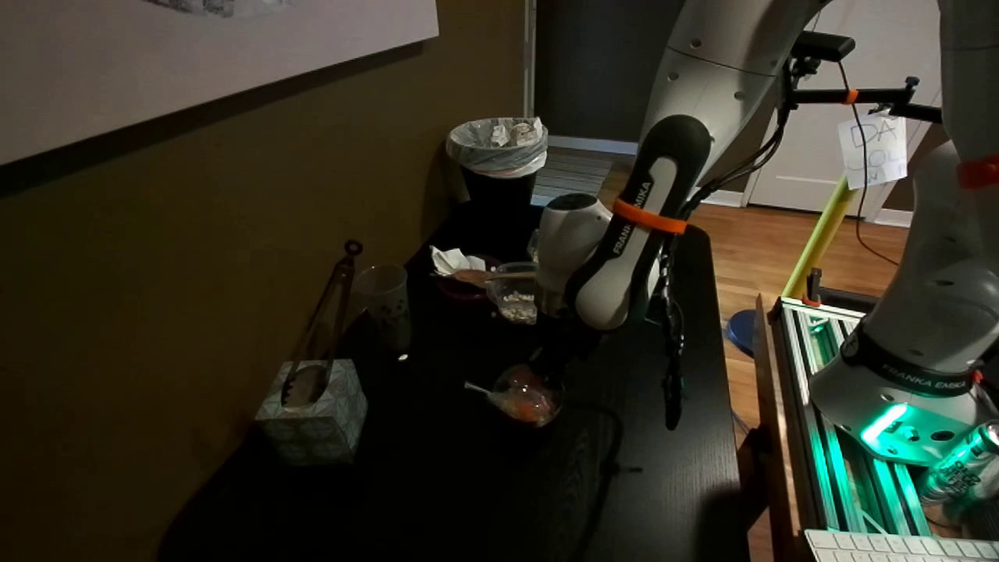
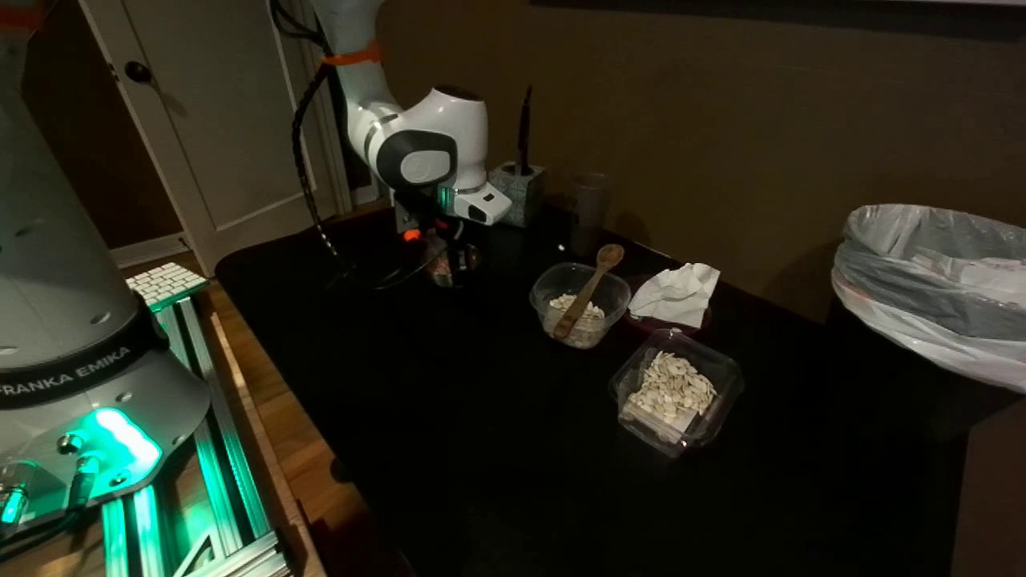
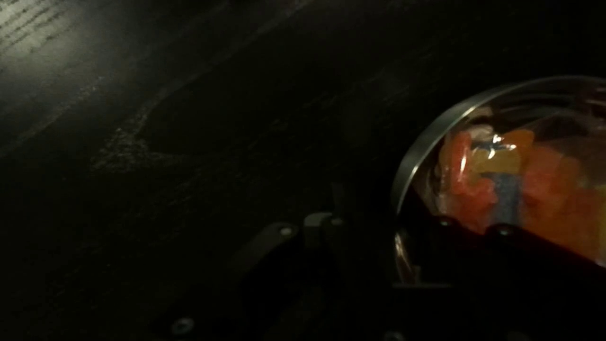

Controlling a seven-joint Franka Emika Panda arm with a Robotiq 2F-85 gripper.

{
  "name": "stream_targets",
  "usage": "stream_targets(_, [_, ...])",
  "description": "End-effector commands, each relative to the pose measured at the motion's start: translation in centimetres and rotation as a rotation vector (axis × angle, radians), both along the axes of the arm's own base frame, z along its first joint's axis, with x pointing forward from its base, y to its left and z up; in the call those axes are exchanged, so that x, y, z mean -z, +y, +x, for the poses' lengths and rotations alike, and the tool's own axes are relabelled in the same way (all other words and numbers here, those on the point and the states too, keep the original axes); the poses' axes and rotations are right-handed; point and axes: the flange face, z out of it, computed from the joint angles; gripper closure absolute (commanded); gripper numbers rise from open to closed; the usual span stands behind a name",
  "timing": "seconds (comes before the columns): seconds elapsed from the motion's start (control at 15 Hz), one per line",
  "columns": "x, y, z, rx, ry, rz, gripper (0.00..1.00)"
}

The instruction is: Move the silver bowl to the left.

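Note:
The silver bowl (image 1: pixel 549 420) is small, round and shiny, with orange-red contents in clear wrapping inside. A wrapper end sticks out over its side. It also shows in an exterior view (image 2: pixel 468 258), partly hidden by the gripper. In the wrist view its metal rim (image 3: pixel 438 125) curves at the right. My gripper (image 3: pixel 389 206) has one finger inside the bowl and one outside, and it is closing on the near rim; the pads are very dark. The gripper (image 1: pixel 550 363) is over the bowl's side. I cannot tell whether the bowl touches the table.
A clear container (image 2: pixel 542 306) with a wooden spoon (image 2: pixel 591 288), a dark red bowl (image 2: pixel 696 324) with white paper, and another clear container (image 2: pixel 725 385) stand on the black table. A tissue box (image 1: pixel 316 429) with tongs (image 1: pixel 332 312) and a clear cup (image 1: pixel 382 293) stand by the wall.

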Motion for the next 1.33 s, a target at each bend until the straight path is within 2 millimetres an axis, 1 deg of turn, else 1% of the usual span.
stream_targets(0.0, [0.6,0.2,0.7,-0.005,-0.002,0.006,1.00])
stream_targets(0.4, [-0.7,1.1,1.2,-0.015,-0.005,0.054,0.98])
stream_targets(0.47, [-1.0,1.2,1.2,-0.009,-0.001,0.068,1.00])
stream_targets(0.6, [-1.5,1.3,1.1,0.020,0.008,0.098,0.99])
stream_targets(0.93, [-2.3,0.7,1.2,0.150,0.052,0.178,0.99])
stream_targets(1.27, [-3.4,0.1,1.6,0.230,0.022,0.249,0.99])
